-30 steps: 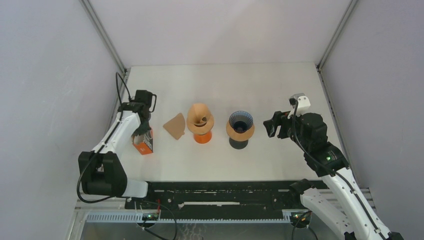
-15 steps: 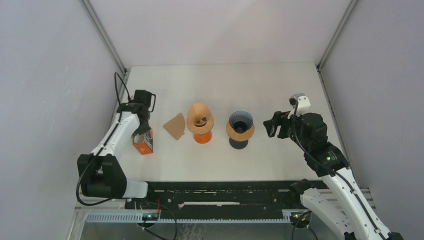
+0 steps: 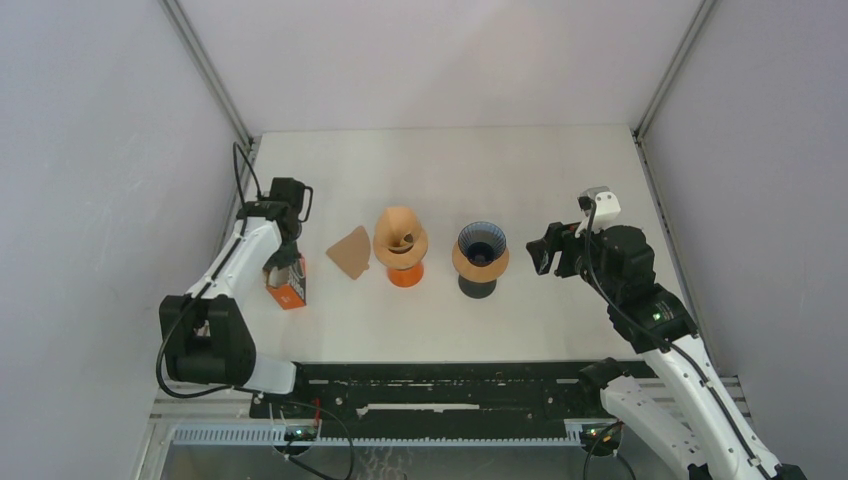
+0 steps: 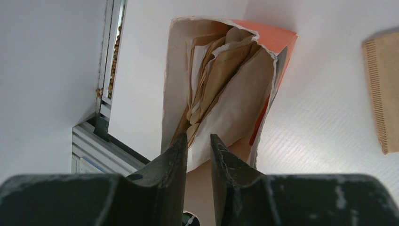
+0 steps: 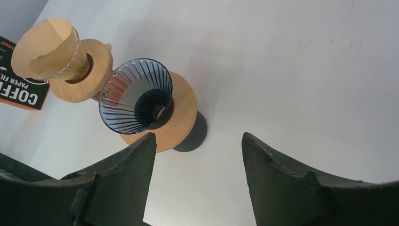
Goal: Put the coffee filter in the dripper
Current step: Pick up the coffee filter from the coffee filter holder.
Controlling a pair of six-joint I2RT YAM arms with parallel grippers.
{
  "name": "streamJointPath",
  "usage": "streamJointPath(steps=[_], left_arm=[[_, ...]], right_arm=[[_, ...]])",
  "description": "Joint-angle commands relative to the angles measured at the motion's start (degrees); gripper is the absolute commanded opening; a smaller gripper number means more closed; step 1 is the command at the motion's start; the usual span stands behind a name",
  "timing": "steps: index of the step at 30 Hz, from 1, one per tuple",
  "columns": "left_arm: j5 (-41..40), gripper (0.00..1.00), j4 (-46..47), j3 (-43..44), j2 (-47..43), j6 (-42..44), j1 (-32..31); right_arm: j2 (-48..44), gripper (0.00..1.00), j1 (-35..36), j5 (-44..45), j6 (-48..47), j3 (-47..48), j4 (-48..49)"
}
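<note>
A: Start at the left edge of the table. Your left gripper hangs over the torn-open top of the orange filter box, which stands close to that edge.

B: Its fingers are drawn almost together, with only a thin slit between them, right at the brown and white papers that stand inside the box. From your wrist view you cannot tell whether they pinch a sheet.

A: Just right of the box, one loose coffee filter lies flat on the table, apart from the box.

B: Next you have a wooden stand on an orange foot, with a brown paper cone sitting in it.

A: Right of that, near the middle of the table, your blue ribbed dripper sits on a wooden ring over a dark base. You see its ribs all the way down to the dark hole.

B: Your right gripper hovers to the right of the dripper, toward the right edge, with its fingers spread wide apart and clear of it.
</note>
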Motion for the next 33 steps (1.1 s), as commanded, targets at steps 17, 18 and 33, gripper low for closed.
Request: streamJointPath(steps=[17,18,33], left_arm=[[7.4,0.27,0.2,3.3,-3.9,1.1,0.5],[7.5,0.27,0.1,3.3,-4.0,1.1,0.5],[5.7,0.36,0.7,3.8,-4.6,1.1,0.4]], right_arm=[[-0.1,0.75,-1.1,-1.0,0.0,-0.2,2.9],[-0.1,0.75,-1.0,-1.0,-0.1,-0.3,2.9],[-0.1,0.75,-1.0,-1.1,0.0,-0.3,2.8]])
